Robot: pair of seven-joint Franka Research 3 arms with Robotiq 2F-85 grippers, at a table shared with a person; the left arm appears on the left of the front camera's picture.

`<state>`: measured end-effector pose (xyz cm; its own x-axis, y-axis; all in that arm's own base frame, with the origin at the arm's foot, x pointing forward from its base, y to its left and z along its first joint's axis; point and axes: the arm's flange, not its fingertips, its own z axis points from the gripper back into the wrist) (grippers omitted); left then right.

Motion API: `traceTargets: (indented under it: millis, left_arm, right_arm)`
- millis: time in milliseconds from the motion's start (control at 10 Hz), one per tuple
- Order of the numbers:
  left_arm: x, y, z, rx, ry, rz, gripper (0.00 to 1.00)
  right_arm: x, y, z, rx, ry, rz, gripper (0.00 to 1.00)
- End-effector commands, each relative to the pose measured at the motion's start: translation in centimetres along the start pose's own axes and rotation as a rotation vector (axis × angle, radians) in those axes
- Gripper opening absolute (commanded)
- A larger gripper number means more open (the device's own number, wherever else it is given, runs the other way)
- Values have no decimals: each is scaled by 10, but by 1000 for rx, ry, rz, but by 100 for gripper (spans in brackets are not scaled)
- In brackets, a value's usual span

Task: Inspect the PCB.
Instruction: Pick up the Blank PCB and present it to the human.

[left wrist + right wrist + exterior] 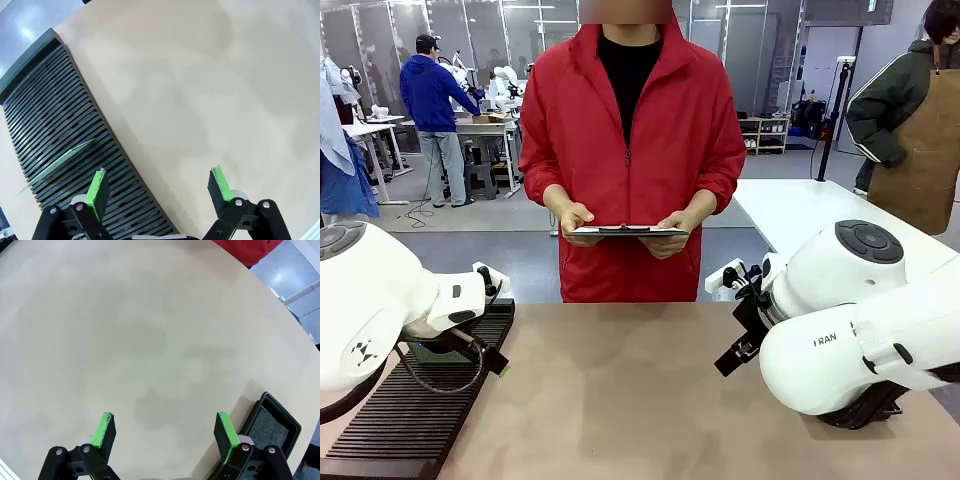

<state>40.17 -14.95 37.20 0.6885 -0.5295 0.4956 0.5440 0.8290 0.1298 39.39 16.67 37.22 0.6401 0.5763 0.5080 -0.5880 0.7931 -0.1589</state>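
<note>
Locating the PCB [60, 162]: it stands on edge in one slot of the slotted black rack [55, 100]. The left wrist view shows it edge-on as a thin green sliver, and one end seems to reach just past the rack's outer long edge.
Rack position: along the left edge of the table [640, 400], at the far left corner, long side running toward the far edge.
PCB long axis: along its slot, so crosswise to the rack's long side.
Fingers, left gripper [159, 189]: spread wide with nothing between them. One green pad [96, 192] hangs over the rack's inner edge; the other is over bare table.
PCB from left fingers: off to the side, beyond that pad and a few slots away, farther in over the rack. It is not between the fingers.
Fingers, right gripper [165, 429]: spread wide and empty over bare table, with a shallow black tray [272, 425] just beside one finger, near a table edge.
Nearer arm (judgement): left. The right arm is well apart, across the table.
Person [630, 120]: stands at the far edge holding a grey clipboard [625, 231] above the table.
Open room: the middle of the table is bare, and the slots next to the board look empty.
Next move (judgement): shift the left fingers over the rack, turn the pads to face the board's flat faces, then descend on its top edge. The thin board and narrow slots leave little slack.
</note>
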Motion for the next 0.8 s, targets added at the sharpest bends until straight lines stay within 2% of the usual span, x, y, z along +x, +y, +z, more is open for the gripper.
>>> traceTargets:
  millis: [0,700]
  left_arm:
    - [0,0,0,0,0,-1,100]
    - [0,0,0,0,0,-1,100]
  right_arm:
    - [0,0,0,0,0,0,100]
    - [0,0,0,0,0,0,100]
